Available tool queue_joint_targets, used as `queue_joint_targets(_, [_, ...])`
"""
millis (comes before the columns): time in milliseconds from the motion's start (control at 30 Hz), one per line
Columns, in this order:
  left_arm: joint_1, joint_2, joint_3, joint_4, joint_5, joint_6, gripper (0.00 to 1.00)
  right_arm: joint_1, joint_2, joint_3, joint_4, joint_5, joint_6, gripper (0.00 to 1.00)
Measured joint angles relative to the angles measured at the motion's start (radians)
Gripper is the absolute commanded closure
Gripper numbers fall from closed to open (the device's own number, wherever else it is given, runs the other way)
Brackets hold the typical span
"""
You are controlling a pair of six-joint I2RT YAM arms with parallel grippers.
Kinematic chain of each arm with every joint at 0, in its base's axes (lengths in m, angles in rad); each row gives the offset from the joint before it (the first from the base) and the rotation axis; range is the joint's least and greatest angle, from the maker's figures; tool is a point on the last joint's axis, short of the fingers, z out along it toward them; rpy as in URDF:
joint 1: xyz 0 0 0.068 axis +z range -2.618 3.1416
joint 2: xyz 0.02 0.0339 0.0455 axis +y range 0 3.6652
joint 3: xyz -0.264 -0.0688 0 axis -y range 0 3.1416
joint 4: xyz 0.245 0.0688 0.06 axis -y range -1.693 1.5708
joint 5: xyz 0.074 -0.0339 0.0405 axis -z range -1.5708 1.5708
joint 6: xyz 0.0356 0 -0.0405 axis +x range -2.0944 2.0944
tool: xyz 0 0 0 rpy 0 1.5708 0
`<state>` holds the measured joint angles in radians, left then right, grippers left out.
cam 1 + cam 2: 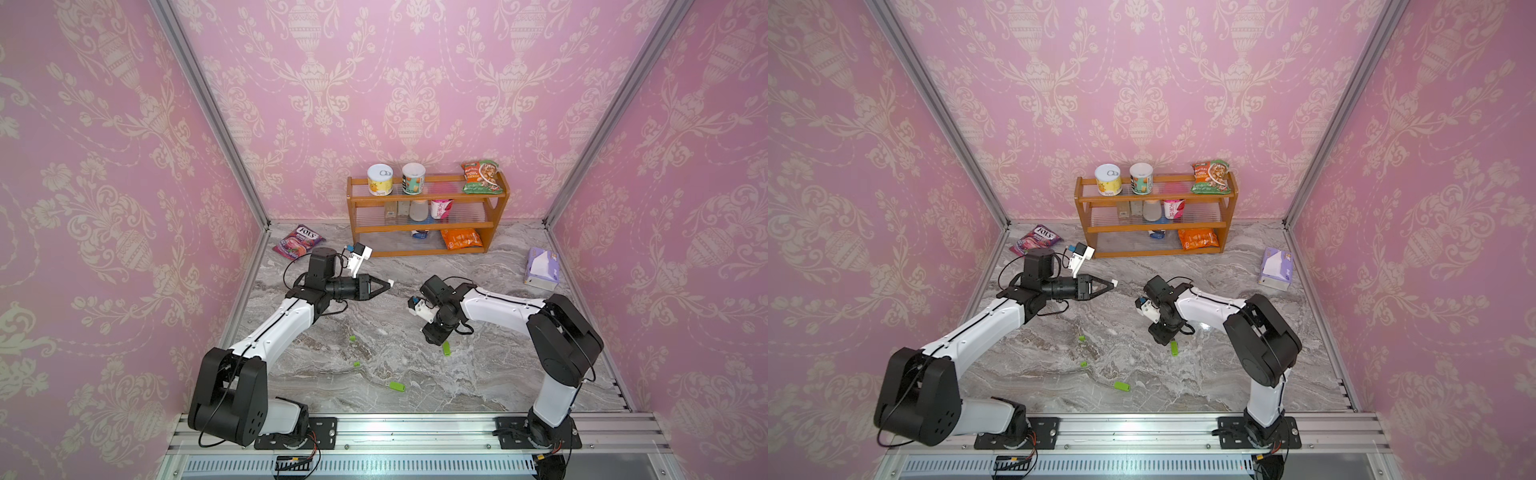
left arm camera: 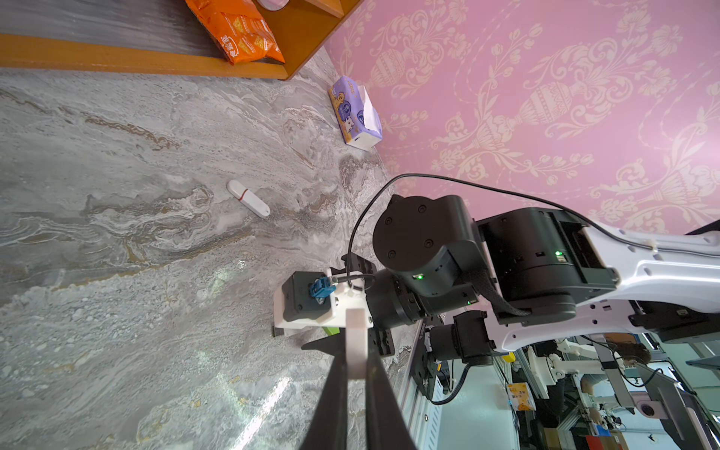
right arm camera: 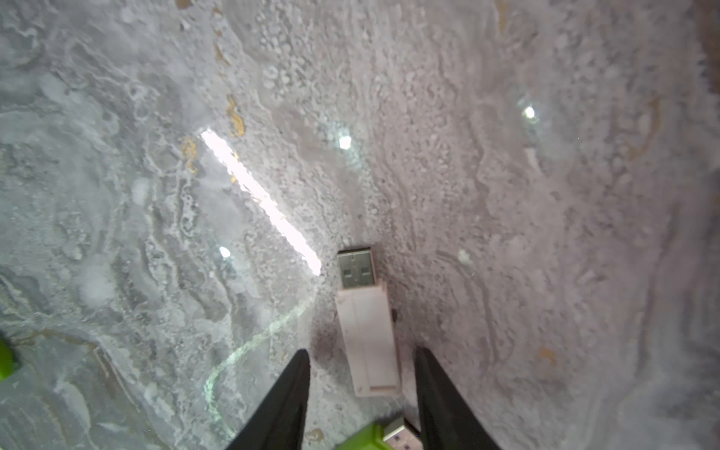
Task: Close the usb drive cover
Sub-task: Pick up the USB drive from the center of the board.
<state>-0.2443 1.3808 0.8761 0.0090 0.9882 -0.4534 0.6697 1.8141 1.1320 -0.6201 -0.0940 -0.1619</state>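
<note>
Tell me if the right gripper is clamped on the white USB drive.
No: the right gripper stands open, its fingers clear of the white USB drive on both sides.

Pale pink USB drive point(image 3: 368, 339) lies uncapped on the tabletop point(image 3: 156, 195); its cap point(image 2: 356, 335) is pinched in the left end effector point(image 2: 355, 352).

Left gripper point(image 1: 387, 284) pinched on white cover point(image 1: 391, 283), pointing 3 o'clock. Right arm point(image 1: 498, 305) wrist bent down, fingers hidden. Green usb drive point(image 1: 446, 348) just beside wrist at 5 o'clock; second green drive point(image 1: 397, 386) at 7 o'clock of it; green caps point(image 1: 353, 338) toward 9 o'clock; shelf point(image 1: 428, 227) at 12 o'clock
</note>
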Motion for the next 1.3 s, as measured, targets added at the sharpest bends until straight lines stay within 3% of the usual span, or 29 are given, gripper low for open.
queue_joint_targets(300, [0.0,0.0,0.0,-0.01,-0.003,0.007,1.0,0.009,0.027,0.031,-0.024,0.048,-0.004,0.69])
queue_joint_targets(500, [0.0,0.0,0.0,-0.013,-0.008,0.011,1.0,0.025,0.045,0.061,-0.048,0.061,-0.023,1.0])
queue_joint_targets(733, [0.0,0.002,0.0,-0.001,-0.006,0.01,1.0,0.013,-0.013,-0.018,0.034,0.04,-0.026,1.0])
queue_joint_targets(1033, [-0.018,0.047,0.006,0.048,0.029,-0.009,1.0,-0.105,-0.381,-0.216,0.301,-0.067,-0.019,1.0])
queue_joint_targets(1300, [-0.125,0.118,0.133,-0.108,0.005,0.07,1.0,-0.107,-0.391,-0.198,0.366,-0.12,-0.053,1.0])
